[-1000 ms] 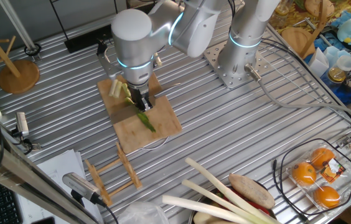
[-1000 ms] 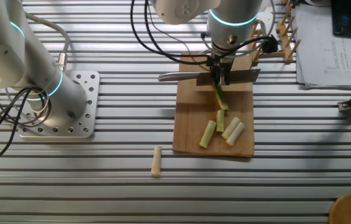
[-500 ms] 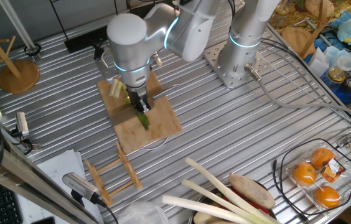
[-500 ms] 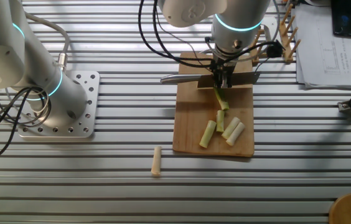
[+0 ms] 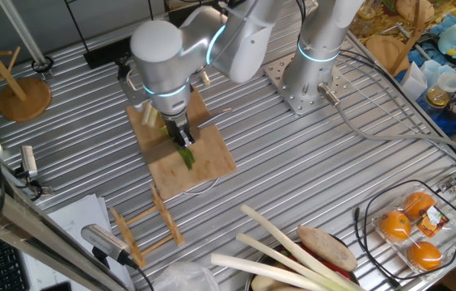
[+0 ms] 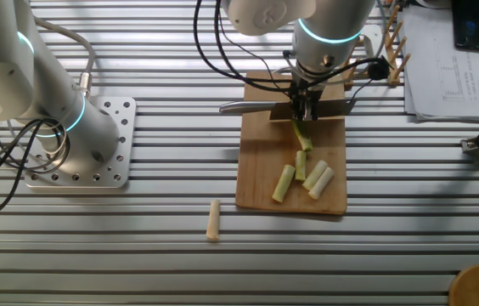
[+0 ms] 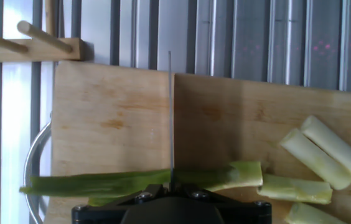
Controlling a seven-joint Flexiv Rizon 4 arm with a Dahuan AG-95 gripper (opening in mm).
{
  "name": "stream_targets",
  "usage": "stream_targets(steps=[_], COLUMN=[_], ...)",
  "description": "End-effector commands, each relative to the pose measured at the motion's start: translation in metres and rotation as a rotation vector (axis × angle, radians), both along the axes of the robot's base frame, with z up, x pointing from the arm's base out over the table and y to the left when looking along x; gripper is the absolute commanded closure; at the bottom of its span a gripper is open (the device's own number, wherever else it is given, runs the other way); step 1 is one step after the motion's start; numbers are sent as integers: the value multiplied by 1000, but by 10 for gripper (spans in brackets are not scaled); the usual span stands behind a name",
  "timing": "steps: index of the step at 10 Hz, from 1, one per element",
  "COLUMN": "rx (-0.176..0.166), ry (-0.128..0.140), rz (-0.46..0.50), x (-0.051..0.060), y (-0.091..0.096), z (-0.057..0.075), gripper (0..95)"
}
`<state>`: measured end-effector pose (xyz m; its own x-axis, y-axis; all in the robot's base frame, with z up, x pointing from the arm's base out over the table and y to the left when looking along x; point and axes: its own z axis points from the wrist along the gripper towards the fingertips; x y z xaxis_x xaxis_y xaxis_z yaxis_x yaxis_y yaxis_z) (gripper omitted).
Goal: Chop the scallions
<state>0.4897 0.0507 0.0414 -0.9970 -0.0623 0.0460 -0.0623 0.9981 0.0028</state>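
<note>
The scallions' green stalk [image 7: 101,182] lies across a wooden cutting board [image 7: 113,106], under the knife [image 7: 170,112], whose blade I see edge-on. My gripper [image 7: 170,190] is shut on the knife; only its dark body shows. Pale cut pieces [image 7: 318,152] lie to the right. In the other fixed view the gripper [image 6: 308,109] holds the knife [image 6: 252,106] crosswise over the stalk [image 6: 301,136], with cut pieces [image 6: 307,177] lower on the board [image 6: 261,170]. One fixed view shows the gripper [image 5: 181,136] above the green leaf [image 5: 186,155].
One pale cut piece [image 6: 214,219] lies on the ribbed table off the board. A wooden rack [image 6: 388,42] stands beside the board's far end. A second arm's base [image 6: 87,144] is at the left. Thick leek stalks [image 5: 293,246] and bagged oranges [image 5: 410,230] lie elsewhere.
The gripper and knife have slid slightly along the blade's line over the stalk. The stalk's green end has shifted slightly, and the cut pieces have stayed where they were.
</note>
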Motion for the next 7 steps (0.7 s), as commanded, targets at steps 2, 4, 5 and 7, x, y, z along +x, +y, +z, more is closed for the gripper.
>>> stream_targets(steps=[2, 4, 5, 7], rx=[-27, -34, -29, -31], ry=[-2, -6, -15, -21], rz=[15, 19, 16, 17], x=[1, 1, 1, 4], y=[2, 2, 1, 0], z=[-27, -27, -29, -28], gripper=[950, 950, 950, 950])
